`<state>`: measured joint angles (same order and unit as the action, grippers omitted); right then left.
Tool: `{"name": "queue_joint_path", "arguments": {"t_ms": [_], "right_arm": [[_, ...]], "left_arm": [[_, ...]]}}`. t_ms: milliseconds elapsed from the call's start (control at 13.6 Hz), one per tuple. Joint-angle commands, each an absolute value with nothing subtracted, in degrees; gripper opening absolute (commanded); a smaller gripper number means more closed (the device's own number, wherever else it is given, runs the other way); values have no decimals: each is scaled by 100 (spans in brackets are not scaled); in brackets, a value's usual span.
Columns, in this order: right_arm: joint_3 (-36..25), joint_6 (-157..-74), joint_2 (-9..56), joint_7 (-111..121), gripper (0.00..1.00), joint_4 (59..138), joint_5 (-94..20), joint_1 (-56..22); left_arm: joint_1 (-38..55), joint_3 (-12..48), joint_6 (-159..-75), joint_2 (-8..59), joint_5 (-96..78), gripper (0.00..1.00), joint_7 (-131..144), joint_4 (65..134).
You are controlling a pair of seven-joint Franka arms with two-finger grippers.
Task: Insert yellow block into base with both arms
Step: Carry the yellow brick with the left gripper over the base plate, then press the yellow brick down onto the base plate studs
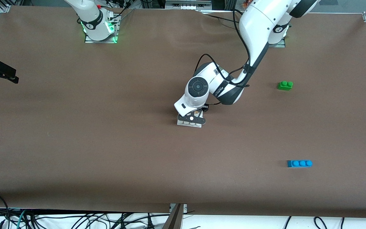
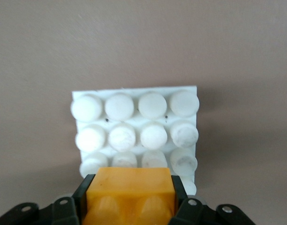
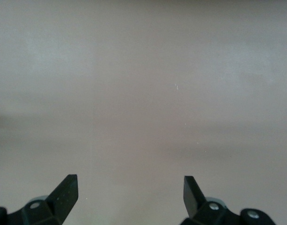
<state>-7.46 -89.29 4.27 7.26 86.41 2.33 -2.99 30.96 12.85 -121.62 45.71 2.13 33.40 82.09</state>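
Left gripper point(image 2: 129, 206) clamped on yellow block point(image 2: 130, 194) over base point(image 2: 136, 126) mid-counter point(image 1: 106, 143); right gripper point(image 3: 130, 190) spread apart, waiting.

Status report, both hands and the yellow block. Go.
Left hand shut on the yellow block, over the base. Right hand open over bare table, waiting. Nothing in the way.

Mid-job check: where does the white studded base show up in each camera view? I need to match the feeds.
Front view: the base lies mid-table under the left claw, only its camera-side edge showing.
Left wrist view: the base fills the centre, with the yellow block held over its edge.
Right wrist view: not in it; only brown table and the open right claw.
Shared landmark: the brown table.
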Motion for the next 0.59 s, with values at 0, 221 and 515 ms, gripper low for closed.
{"name": "queue_joint_path", "arguments": {"t_ms": [0,221,515], "right_arm": [[-694,-8912,378,694,100,8692,220,-237],[-694,-8912,396,694,100,8684,220,-237],[-694,-8912,396,694,100,8684,220,-237]], "left_arm": [[3199,1213,-12155,4720,343,28,3384,8007],[3199,1204,-12356,4808,378,27,3384,7998],[3208,1204,-12516,4860,456,27,3401,8015]]}}
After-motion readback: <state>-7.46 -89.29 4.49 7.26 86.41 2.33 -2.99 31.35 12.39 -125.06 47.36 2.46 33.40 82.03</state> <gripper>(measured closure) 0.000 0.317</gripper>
